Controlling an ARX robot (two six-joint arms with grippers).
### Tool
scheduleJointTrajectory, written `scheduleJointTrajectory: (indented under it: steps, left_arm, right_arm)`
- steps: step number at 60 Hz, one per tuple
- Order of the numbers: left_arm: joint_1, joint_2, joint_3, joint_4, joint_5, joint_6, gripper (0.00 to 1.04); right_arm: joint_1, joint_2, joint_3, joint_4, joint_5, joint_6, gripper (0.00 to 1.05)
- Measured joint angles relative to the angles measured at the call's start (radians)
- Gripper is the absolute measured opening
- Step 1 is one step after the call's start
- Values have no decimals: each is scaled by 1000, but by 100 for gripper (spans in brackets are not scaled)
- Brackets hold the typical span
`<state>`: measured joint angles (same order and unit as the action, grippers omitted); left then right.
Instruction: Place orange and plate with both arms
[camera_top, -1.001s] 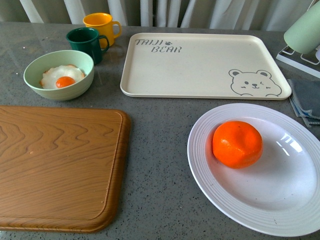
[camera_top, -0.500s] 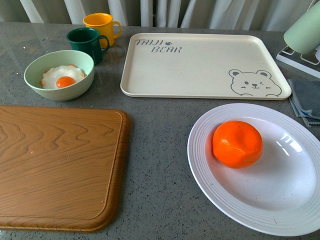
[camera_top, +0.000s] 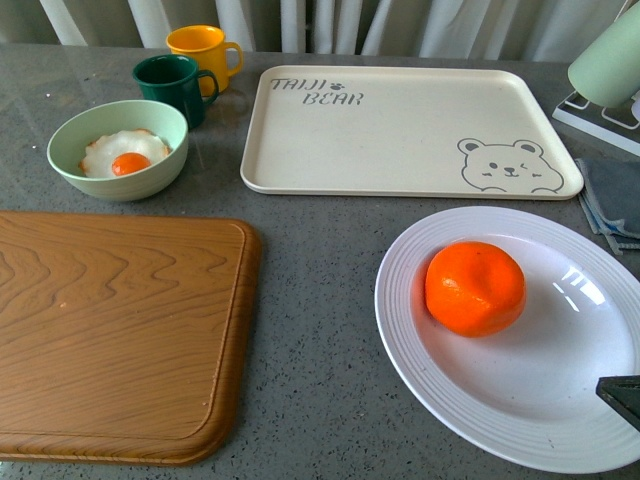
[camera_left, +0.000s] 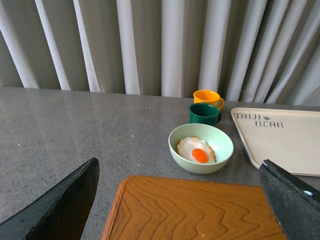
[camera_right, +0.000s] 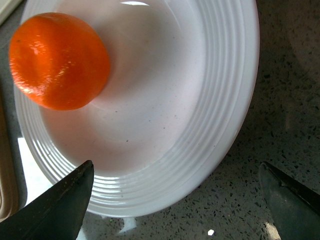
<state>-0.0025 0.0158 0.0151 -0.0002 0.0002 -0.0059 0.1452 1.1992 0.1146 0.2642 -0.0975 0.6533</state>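
The right gripper (camera_right: 175, 167) is held wide open over the near rim of the plate (camera_top: 400, 310). Nothing is grasped between its fingers (camera_right: 57, 205). The left gripper (camera_left: 178, 164) is also spread wide and is empty. The plate is placed at the near right corner of the desk, and the orange (camera_top: 474, 287) is lying inside it. In the pale green bowl (camera_top: 115, 185), toward the far left corner, a fried egg (camera_top: 122, 152) is kept.

Crops round white ridged plate (camera_top: 400, 325) and folded grey-blue cloth (camera_top: 612, 200) at the front view's right edge, brown wooden board (camera_top: 120, 330) at its left. Shows only a dark tip of the right gripper (camera_top: 622, 397).
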Motion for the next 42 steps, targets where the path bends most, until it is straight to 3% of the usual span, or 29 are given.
scheduleJointTrajectory:
  steps: [18, 42]
  left_arm:
    - [0, 0, 0, 0, 0, 0, 96]
    - [0, 0, 0, 0, 0, 0, 96]
  right_arm:
    - [-28, 261, 16, 254, -7, 35, 96]
    - [-6, 410, 73, 362, 17, 14, 96]
